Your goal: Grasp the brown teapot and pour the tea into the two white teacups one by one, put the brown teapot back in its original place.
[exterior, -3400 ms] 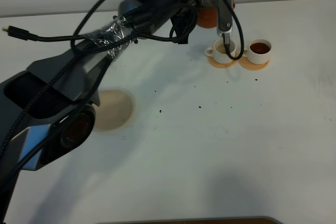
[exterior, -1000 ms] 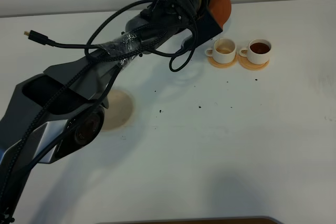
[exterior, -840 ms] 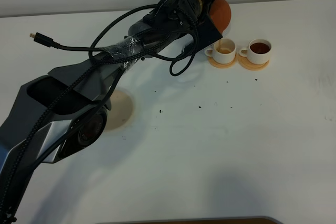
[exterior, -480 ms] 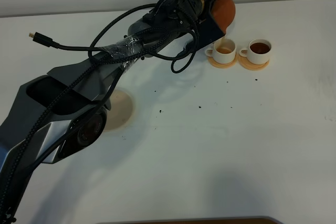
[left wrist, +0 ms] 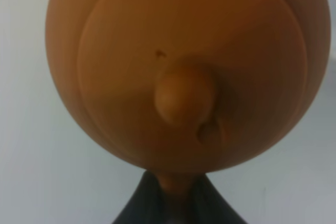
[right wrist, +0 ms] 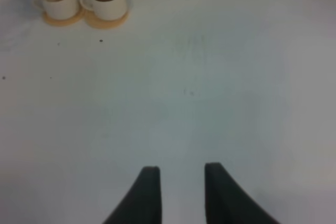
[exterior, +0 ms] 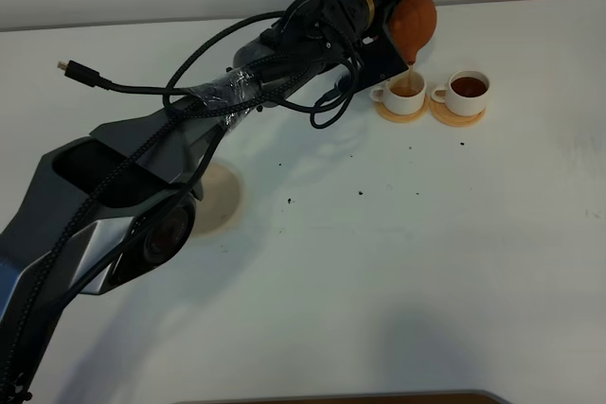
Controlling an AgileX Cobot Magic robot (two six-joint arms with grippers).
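A big white table [exterior: 398, 262] is holding everything. Two small round orange-tan coasters [exterior: 401, 112] are lying side by side, touching, at the far right. A large round pale tan coaster [exterior: 220, 198] is lying on the left. Tiny dark specks [exterior: 361, 193] are lying in the middle.

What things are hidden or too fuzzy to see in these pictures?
- Teapot handle and the left gripper's hold on it: hidden by the arm in the high view, below the edge in the left wrist view.
- Big coaster: partly covered by the arm in the high view.
- How full the left cup is: too small and blurred in the high and right wrist views.
- Dark specks on the table: too small to identify.
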